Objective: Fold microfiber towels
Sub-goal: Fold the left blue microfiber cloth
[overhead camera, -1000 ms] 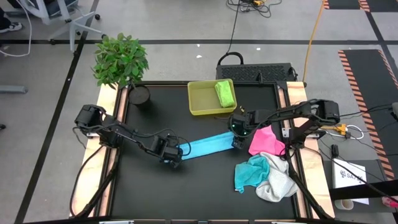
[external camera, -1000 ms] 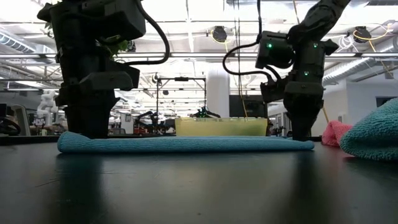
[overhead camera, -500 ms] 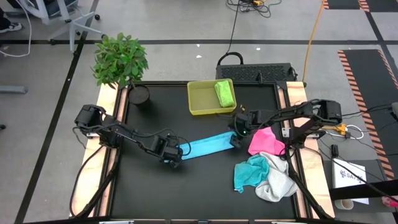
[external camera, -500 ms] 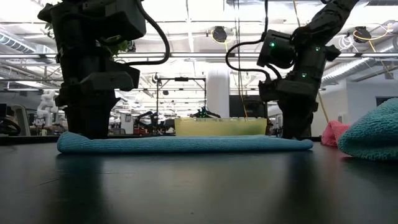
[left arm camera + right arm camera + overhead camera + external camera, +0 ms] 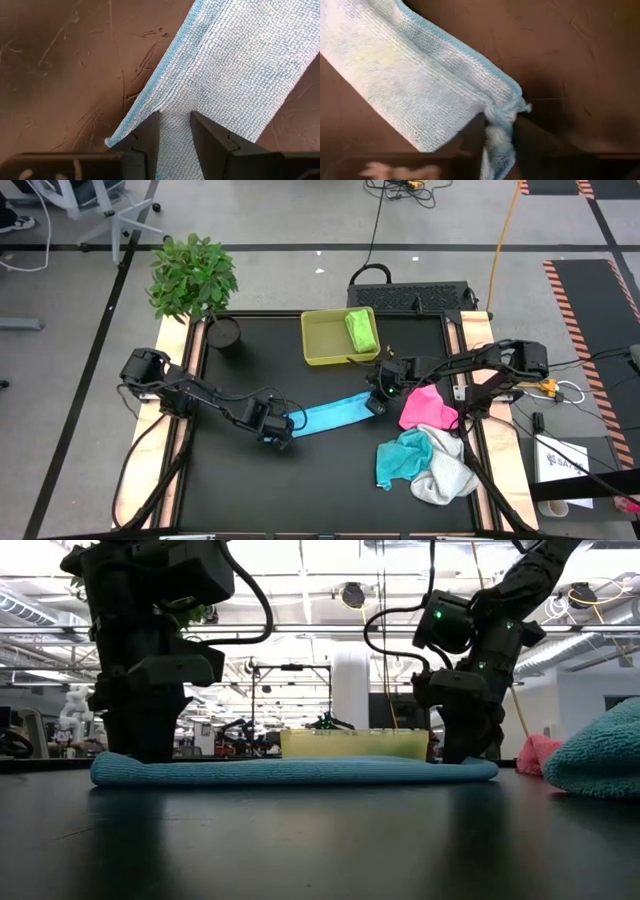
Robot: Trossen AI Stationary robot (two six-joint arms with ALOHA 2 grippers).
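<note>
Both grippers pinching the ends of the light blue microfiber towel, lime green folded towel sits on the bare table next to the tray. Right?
Not quite. The lime green folded towel lies inside the yellow-green plastic tray, not beside it; the high view shows this. The rest holds: left gripper and right gripper each pinch an end of the light blue microfiber towel.

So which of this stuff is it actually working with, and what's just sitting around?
Part of the job:
- light blue towel, pinched at one end by the left gripper and at the other by the right gripper
- pink towel
- teal towel
- white towel
- lime green towel, lying in the tray
- yellow-green tray

Just lying about:
- potted plant
</note>
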